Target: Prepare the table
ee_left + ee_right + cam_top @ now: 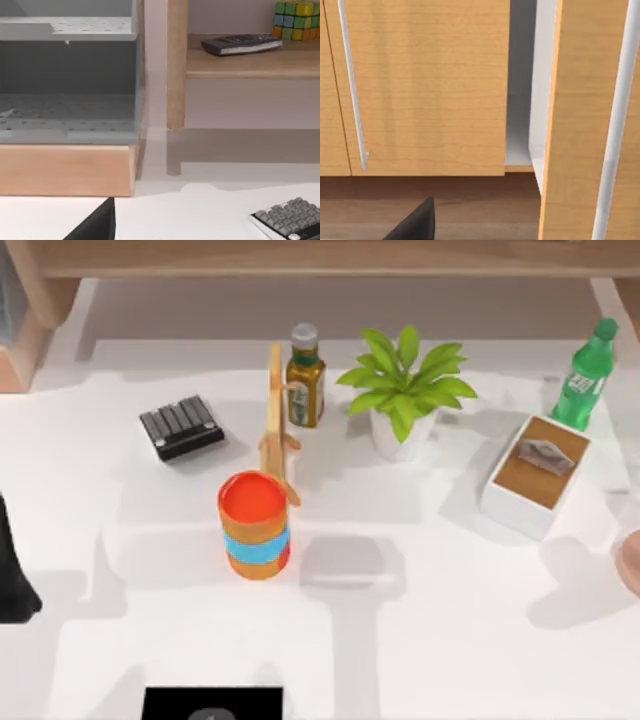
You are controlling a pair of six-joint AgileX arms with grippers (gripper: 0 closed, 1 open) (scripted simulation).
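While the white desk (450, 640) spreads across my top view, its front half lies bare; an orange cup (255, 525), keypad (180, 427), oil bottle (305, 375), plant (405, 390), tissue box (535, 475) and green bottle (585, 375) sit rearward. My left arm (12, 570) sits at the left edge. I cannot tell either end effector's state.

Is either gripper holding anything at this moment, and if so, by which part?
Nothing looks held. The left arm sits at the table's left edge, apart from every object; the cup, bottle and plant stand free. Finger positions cannot be told.
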